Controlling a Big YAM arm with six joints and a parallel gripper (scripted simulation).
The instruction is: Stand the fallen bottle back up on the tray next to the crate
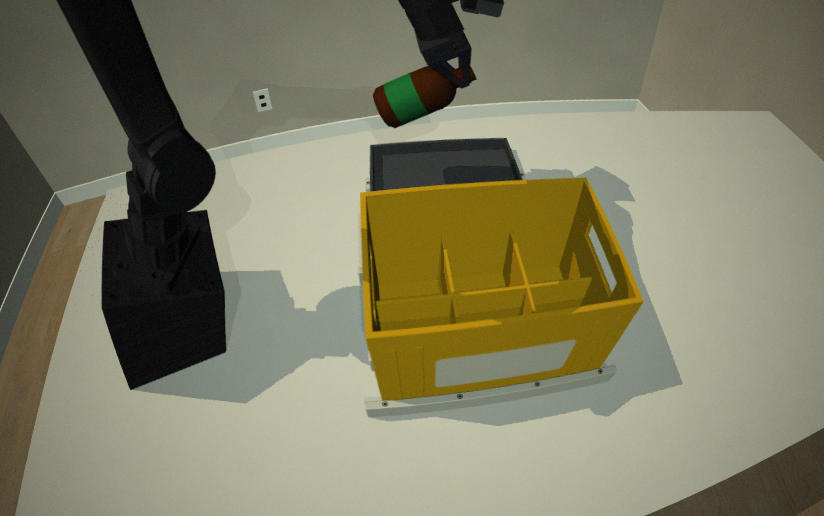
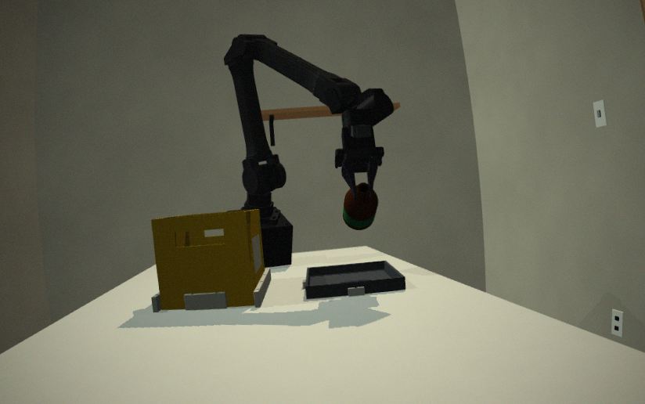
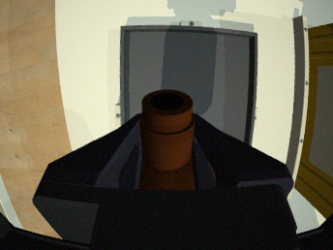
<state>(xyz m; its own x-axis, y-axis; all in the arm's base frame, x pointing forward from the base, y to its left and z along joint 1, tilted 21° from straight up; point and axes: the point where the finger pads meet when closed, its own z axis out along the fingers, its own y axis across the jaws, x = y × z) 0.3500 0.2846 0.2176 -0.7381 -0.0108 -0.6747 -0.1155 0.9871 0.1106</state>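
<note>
Gripping a brown bottle by its neck, the black gripper hangs in the air above the table. Its two fingers are closed on the neck, one on either side. The bottle has a green band around its body and is tilted, its base lower than its open mouth. It is well clear of the tray, touching neither tray nor crate.

The tray is dark, shallow and rectangular, with low walls. It lies flat on the table, and a shadow falls across its floor. Beside it, with a gap between, a yellow crate stands upright. The crate is open at the top, divided inside by thin partitions, and has a handle slot in its end wall. A pale strip with screws runs along the foot of one long side.

The black arm rises from a black block at the table's far end in the exterior view, then bends over and down to the gripper.
</note>
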